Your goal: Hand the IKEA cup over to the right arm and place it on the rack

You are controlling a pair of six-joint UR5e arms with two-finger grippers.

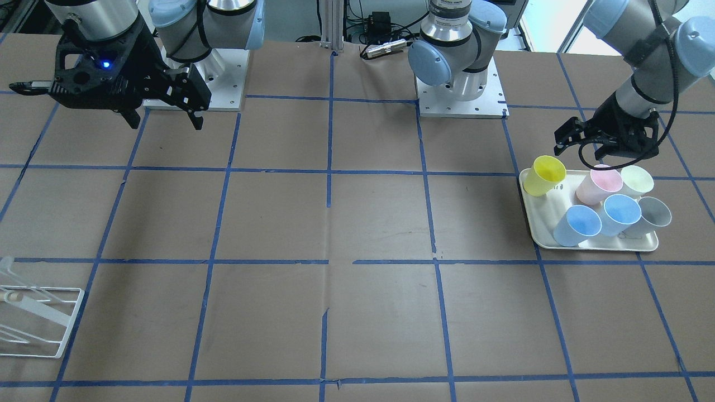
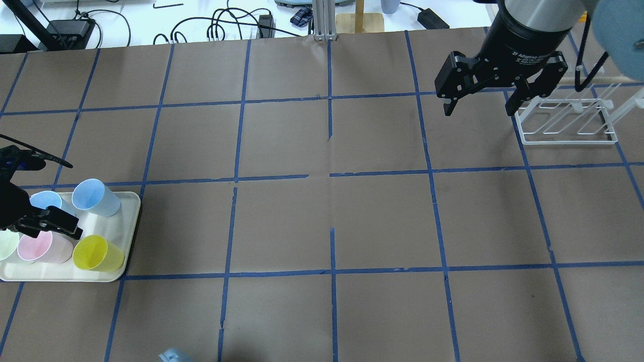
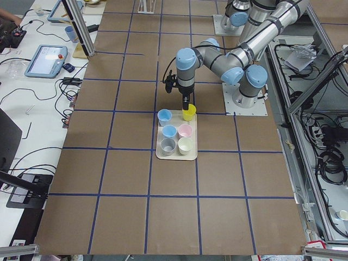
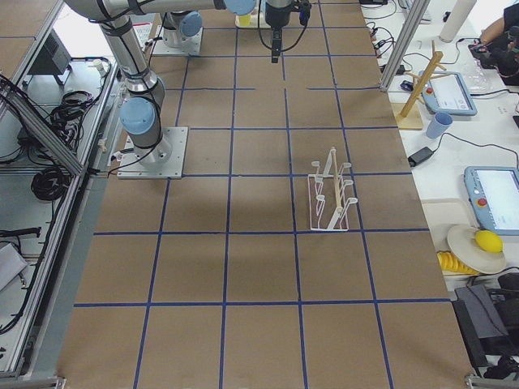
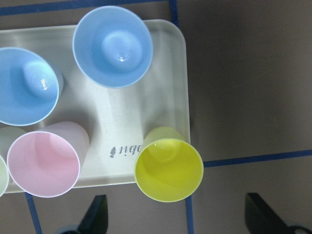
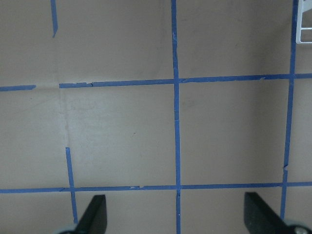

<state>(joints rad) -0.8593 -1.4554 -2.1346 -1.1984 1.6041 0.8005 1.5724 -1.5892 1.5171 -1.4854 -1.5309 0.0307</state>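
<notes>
The bright yellow IKEA cup point(image 1: 547, 174) stands upright at a corner of the cream tray point(image 1: 537, 229); it also shows in the overhead view point(image 2: 98, 253) and the left wrist view point(image 5: 168, 163). My left gripper point(image 1: 600, 149) hovers open and empty above the tray, just beside the yellow cup; its fingers point(image 5: 97, 214) straddle the cup's line. My right gripper point(image 2: 478, 108) is open and empty, high over the table near the white wire rack point(image 2: 568, 123). The rack also shows in the front view point(image 1: 33, 321).
On the tray stand a pink cup point(image 1: 600, 184), a pale yellow-green cup point(image 1: 637, 180), two blue cups point(image 1: 578, 224) point(image 1: 621, 212) and a grey cup point(image 1: 654, 212). Brown paper with blue tape lines point(image 2: 332, 173) covers the table.
</notes>
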